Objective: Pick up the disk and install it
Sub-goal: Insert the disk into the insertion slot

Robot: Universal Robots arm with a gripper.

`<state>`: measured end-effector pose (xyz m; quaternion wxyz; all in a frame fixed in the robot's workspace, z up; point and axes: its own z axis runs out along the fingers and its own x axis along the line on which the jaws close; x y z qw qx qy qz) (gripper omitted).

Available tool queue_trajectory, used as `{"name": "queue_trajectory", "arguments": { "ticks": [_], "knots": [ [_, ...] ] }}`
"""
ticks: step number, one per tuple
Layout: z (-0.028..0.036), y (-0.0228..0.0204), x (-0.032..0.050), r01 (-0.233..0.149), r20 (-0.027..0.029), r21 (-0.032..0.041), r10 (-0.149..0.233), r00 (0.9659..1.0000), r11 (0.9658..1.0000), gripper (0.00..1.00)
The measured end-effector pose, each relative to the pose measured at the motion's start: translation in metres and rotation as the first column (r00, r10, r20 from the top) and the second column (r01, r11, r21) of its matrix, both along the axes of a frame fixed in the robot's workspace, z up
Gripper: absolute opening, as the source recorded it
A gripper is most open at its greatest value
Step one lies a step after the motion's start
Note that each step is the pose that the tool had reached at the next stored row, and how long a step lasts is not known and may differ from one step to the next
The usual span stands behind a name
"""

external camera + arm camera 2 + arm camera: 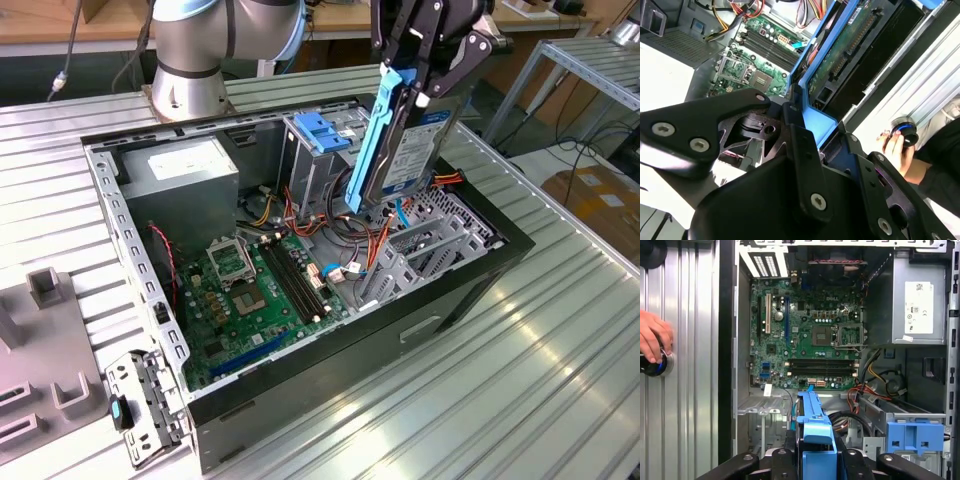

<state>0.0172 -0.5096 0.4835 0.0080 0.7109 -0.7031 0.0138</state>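
Gripper (430,78) clamped on disk (408,152): one silver drive, white-blue label, blue side rails, tilted near-upright above open computer case (400,335). One power supply (185,175) inside case.

The arm (190,45) is silvery-grey and built of round cylinder joints, with a pale blue cap at its two o'clock. The gripper (428,62) is matt black, made of flat angular link plates studded with silver screws (663,129). Its fingers (802,150) look like plain black bars, perhaps metal.
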Motion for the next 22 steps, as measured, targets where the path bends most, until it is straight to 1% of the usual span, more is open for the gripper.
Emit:
{"name": "queue_trajectory", "arguments": {
  "ticks": [2,3,5,9,10,11,13,17,22],
  "knots": [
    [0.0,-0.0022,0.0002,0.0,0.0,0.0,0.0,1.0,1.0,0.37],
    [-0.0001,-0.0042,0.0002,0.0,0.0,0.0,0.0,1.0,1.0,0.37],
    [-0.0001,-0.0068,0.0002,0.0,0.0001,0.0001,0.0,1.0,1.0,0.37],
    [-0.0003,-0.0152,0.0002,0.0,0.0,0.0,0.0,1.0,1.0,0.37],
    [-0.0004,-0.0186,0.0002,0.0,0.0,-0.0001,0.0,1.0,1.0,0.37],
    [-0.0004,-0.0206,0.0002,0.0,0.0,0.0,0.0,1.0,1.0,0.37],
    [-0.0004,-0.0228,0.0005,0.0,0.0,-0.0001,0.0,1.0,1.0,0.37],
    [-0.0006,-0.0234,0.0036,0.0,0.0,-0.0001,0.0,1.0,1.0,0.37],
    [-0.0007,-0.0234,0.004,0.0,0.0,0.0,0.0,1.0,1.0,0.37]
  ]
}}
